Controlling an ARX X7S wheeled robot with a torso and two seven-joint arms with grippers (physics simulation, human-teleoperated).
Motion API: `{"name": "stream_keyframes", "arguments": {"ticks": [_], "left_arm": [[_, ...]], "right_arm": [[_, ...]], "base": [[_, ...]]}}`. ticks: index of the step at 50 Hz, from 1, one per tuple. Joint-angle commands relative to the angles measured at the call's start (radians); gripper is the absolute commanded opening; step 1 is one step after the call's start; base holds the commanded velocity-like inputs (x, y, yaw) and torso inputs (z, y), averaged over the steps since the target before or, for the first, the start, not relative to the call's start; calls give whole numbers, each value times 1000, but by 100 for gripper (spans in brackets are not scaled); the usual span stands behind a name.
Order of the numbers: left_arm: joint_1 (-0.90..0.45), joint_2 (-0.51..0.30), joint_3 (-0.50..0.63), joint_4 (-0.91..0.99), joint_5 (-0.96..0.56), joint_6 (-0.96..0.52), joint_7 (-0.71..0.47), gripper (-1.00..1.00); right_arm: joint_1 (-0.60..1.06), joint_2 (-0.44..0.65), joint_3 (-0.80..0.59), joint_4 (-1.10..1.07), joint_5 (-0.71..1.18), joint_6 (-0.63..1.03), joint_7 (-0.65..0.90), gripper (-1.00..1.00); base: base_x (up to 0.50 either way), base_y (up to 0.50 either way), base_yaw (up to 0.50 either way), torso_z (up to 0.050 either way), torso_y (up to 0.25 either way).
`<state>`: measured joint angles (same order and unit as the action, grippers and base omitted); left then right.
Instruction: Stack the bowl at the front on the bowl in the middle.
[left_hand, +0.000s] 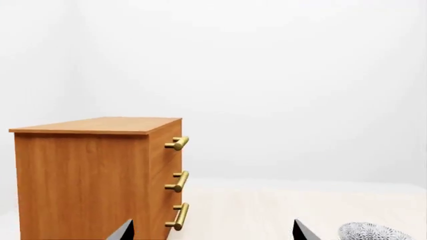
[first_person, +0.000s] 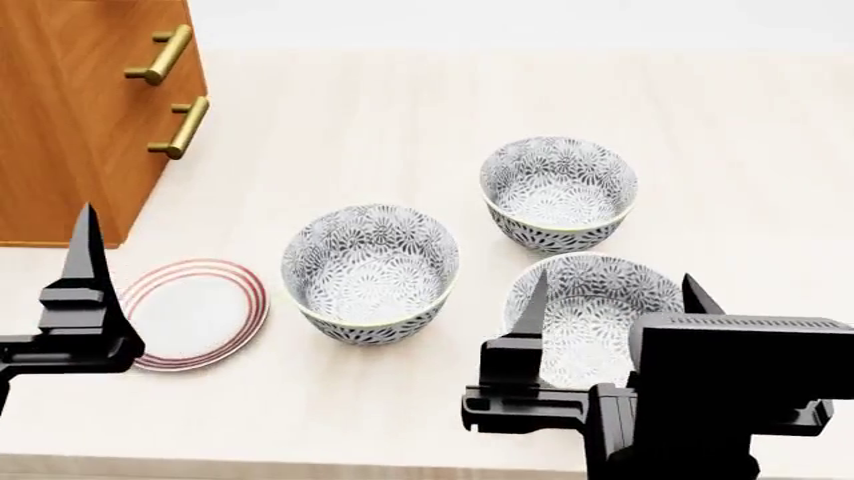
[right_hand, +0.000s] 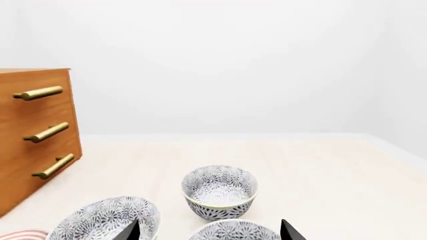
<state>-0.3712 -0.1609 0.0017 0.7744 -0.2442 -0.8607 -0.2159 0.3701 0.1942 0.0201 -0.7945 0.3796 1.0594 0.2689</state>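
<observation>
Nearest us, our right claw (first_person: 610, 305) hangs spread wide over the front blue-patterned ceramic bowl (first_person: 597, 310), gripping nothing. That bowl sits on the pale wooden tabletop (first_person: 347, 110), beside the middle patterned bowl (first_person: 370, 271); stacking remains undone. Our left claw (first_person: 88, 290) grips nothing.

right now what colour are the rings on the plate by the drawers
Red rings on a white plate, clearest in the head view.

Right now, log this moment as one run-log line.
phase: approach | right gripper: open, above front bowl | left gripper: open, idle | middle bowl: empty | stack: not done
</observation>
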Motion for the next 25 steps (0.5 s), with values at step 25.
{"name": "stream_keyframes", "arguments": {"ticks": [25], "left_arm": [[20,-19,26,-28,-2,48,-28,100]], "right_arm": [[-3,28,-51,6,-3,-21,21,100]], "base": [[302,0,0,0,0]]}}
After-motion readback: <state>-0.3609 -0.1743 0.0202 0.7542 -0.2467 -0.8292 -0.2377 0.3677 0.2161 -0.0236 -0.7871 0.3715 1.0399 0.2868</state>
